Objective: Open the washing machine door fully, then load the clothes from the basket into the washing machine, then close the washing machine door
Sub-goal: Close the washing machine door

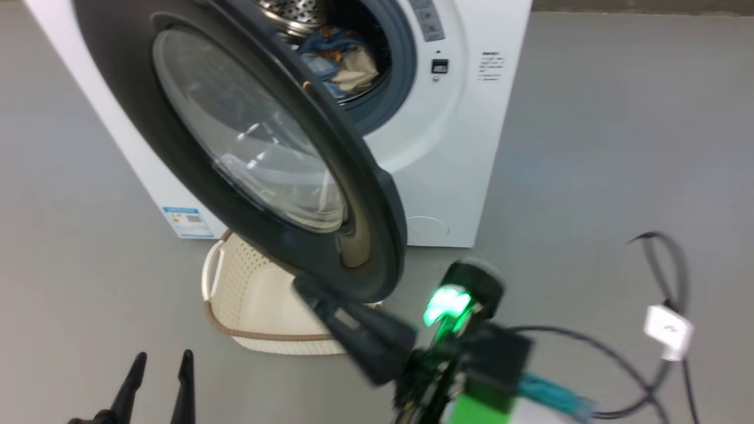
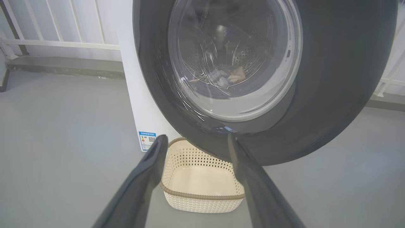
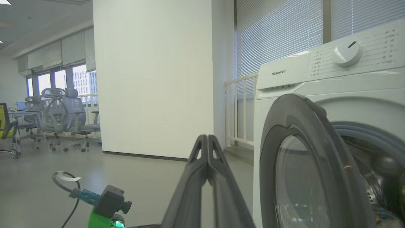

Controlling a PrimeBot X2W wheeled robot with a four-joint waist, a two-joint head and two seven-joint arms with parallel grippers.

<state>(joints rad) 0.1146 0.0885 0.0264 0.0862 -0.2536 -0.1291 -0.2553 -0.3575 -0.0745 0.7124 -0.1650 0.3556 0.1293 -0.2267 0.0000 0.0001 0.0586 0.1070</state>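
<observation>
- The left gripper [image 1: 158, 377] is idling at the lower left with its jaws standing wide apart and holding nothing; in its wrist view it [image 2: 196, 139] is pointing toward the basket.
- A small blue label [image 1: 187, 221] is showing low on the machine's side; its print is too small to read.
- The basket [image 1: 227, 282] is sitting on the floor just under the door, its bare cream bottom showing. It is looking light and rigid, best taken by a side handle.
- The washing machine door [image 1: 235, 147] is hanging partly open, swung out over the basket. It is likely heavy and stiff on its hinge, with a slippery glossy rim, so pushing flat on the outer rim is looking safer than pinching it or pressing on the glass.
- The right gripper [image 1: 301, 288] is sitting by the door's lower rim with its jaws pressed together and gripping nothing; whether it is touching the rim, I cannot tell.
- The clothes [image 1: 341, 59] are lying inside the drum, soft and light.
- The washing machine [image 1: 459, 147] is carrying the name "Hisense" [image 3: 278, 72] on its top panel.
</observation>
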